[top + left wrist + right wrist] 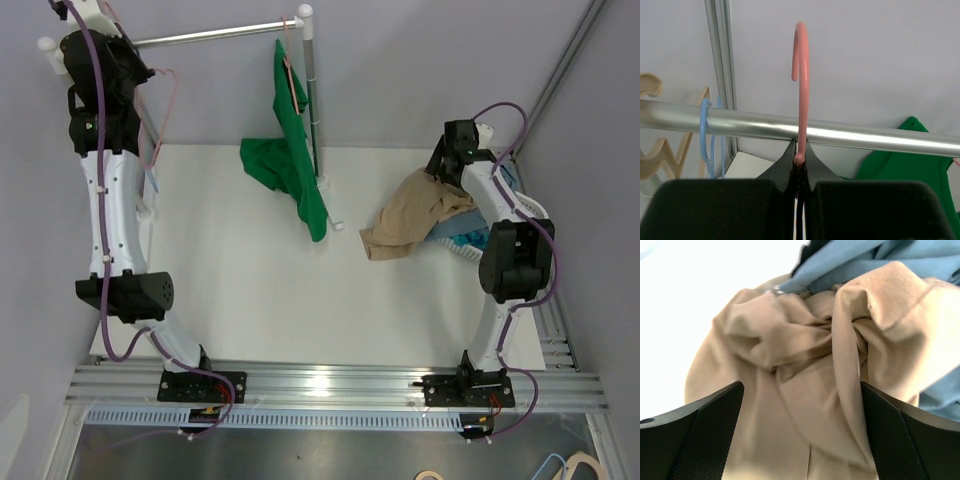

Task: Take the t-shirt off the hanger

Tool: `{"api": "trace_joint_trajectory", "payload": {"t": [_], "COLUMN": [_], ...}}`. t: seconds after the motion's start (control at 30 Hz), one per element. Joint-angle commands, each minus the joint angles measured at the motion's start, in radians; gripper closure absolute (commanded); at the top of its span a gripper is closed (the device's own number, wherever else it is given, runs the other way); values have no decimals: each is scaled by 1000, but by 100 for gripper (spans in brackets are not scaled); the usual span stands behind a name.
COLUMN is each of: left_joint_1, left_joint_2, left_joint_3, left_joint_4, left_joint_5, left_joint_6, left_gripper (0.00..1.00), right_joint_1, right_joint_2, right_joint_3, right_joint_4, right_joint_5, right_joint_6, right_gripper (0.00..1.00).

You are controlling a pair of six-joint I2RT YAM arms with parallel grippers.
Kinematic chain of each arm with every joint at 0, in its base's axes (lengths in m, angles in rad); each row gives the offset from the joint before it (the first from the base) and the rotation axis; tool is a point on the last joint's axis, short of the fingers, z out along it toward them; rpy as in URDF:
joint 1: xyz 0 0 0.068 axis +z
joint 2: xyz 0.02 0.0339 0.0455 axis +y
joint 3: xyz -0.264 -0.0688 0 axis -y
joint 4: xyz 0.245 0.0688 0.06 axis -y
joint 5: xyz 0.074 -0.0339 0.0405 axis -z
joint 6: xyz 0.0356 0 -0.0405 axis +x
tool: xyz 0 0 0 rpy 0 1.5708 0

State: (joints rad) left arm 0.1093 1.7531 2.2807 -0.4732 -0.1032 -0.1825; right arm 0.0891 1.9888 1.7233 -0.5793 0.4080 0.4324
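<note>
A green t-shirt (290, 150) hangs on a pink hanger (293, 80) at the right end of the metal rail (210, 35); it also shows in the left wrist view (910, 165). My left gripper (800, 160) is raised at the rail's left end, shut on the neck of an empty pink hanger (800, 60) whose hook stands above the rail (865, 136). That hanger shows in the top view (170, 110). My right gripper (800, 387) is open just above a crumpled tan t-shirt (790, 365), at the table's right (410, 215).
A blue hanger hook (705, 135) and a wooden hanger (660, 150) sit on the rail left of my left gripper. Blue cloth (850, 260) lies under the tan shirt, by a white basket (530, 205). The rail's right post (312, 90) stands beside the green shirt.
</note>
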Motion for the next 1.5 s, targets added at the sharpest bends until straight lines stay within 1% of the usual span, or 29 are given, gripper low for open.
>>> {"api": "trace_joint_trajectory", "payload": {"t": [0.0,0.03,0.1,0.23,0.37,0.53,0.6,0.63,0.73,0.77,0.87,0.9,0.93,1.0,1.07,1.1,1.2,1.27,1.37,1.4,1.43,1.47], "left_joint_1": [9,9,10,9,9,9,9,9,9,9,6,3,0,-2,-3,-5,-17,-42,-97,-99,-150,-186], "left_joint_2": [43,55,74,88,111,118,112,111,111,108,95,80,72,56,25,10,-46,-82,-133,-150,-173,-229], "left_joint_3": [62,94,96,80,91,82,57,54,54,54,54,51,48,48,37,25,-7,-9,-20,-38,-52,-137], "left_joint_4": [22,13,8,27,56,45,53,54,47,45,39,38,33,19,13,15,18,-2,-37,-68,-77,-71], "left_joint_5": [40,42,40,11,11,39,42,42,42,45,48,33,-11,-49,-59,-65,-81,-102,-183,-241,-265,-306], "left_joint_6": [-20,-31,-44,-46,-49,-66,-61,-61,-67,-71,-80,-77,-69,-66,-63,-63,-58,-51,-31,-41,-49,-64], "left_gripper": [97,95,89,88,90,92,98,99,97,91,78,66,59,45,41,38,33,31,29,27,27,26], "right_joint_1": [6,9,12,18,23,32,32,32,32,35,34,32,34,34,34,32,32,34,32,34,32,34], "right_joint_2": [-100,-123,-146,-191,-231,-257,-263,-263,-269,-271,-281,-285,-289,-291,-300,-303,-312,-318,-324,-329,-331,-334], "right_joint_3": [1,-4,-11,-16,-18,-42,-48,-50,-51,-53,-59,-60,-62,-64,-68,-73,-74,-77,-90,-91,-94,-97], "right_joint_4": [-11,-7,-2,4,3,10,16,18,21,24,30,32,35,36,44,47,53,56,65,65,70,76], "right_joint_5": [-38,-46,-51,-72,-101,-95,-101,-101,-113,-117,-120,-121,-124,-136,-149,-153,-170,-178,-196,-201,-218,-230], "right_joint_6": [-20,-23,-26,-38,-49,-52,-47,-46,-44,-44,-46,-47,-47,-47,-49,-50,-47,-44,-38,-35,-37,-37], "right_gripper": [1,0,1,1,1,1,1,1,1,1,1,1,1,1,0,0,0,1,1,1,0,1]}}
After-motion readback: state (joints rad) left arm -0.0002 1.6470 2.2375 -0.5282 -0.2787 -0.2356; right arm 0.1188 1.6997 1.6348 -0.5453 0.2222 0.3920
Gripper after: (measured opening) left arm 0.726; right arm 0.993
